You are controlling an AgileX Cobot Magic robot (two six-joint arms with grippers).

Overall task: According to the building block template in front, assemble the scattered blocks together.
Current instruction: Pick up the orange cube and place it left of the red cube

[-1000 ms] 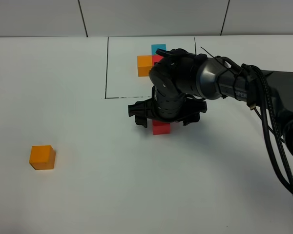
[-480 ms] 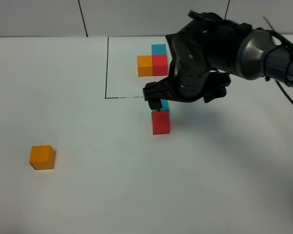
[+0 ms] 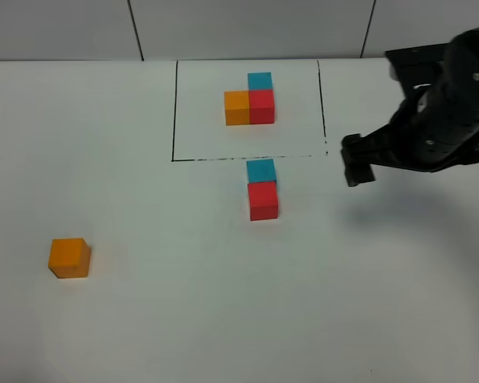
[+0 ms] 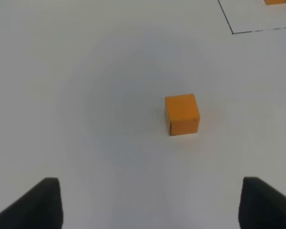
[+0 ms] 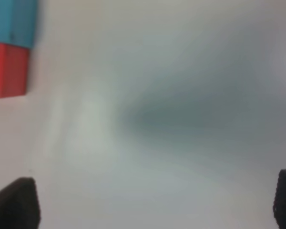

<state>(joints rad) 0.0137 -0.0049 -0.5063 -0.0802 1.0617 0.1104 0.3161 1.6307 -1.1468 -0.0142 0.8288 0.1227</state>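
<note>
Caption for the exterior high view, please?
Blue cube and red cube joined just below the framed template, orange cube alone far left, right gripper empty at right.

So the high cam sits above the white matte table (image 3: 184, 335), tilted down toward the pale grey panelled wall (image 3: 247, 28), far enough back to catch the whole work area. Left wrist cam looks down at the loose small orange cube (image 4: 181, 114), which the high view shares, plus a thin black drawn frame (image 4: 226, 19) corner. Right wrist cam is closer, blurry, sharing the touching small red cube (image 5: 8, 69) and small blue cube (image 5: 12, 21).
</note>
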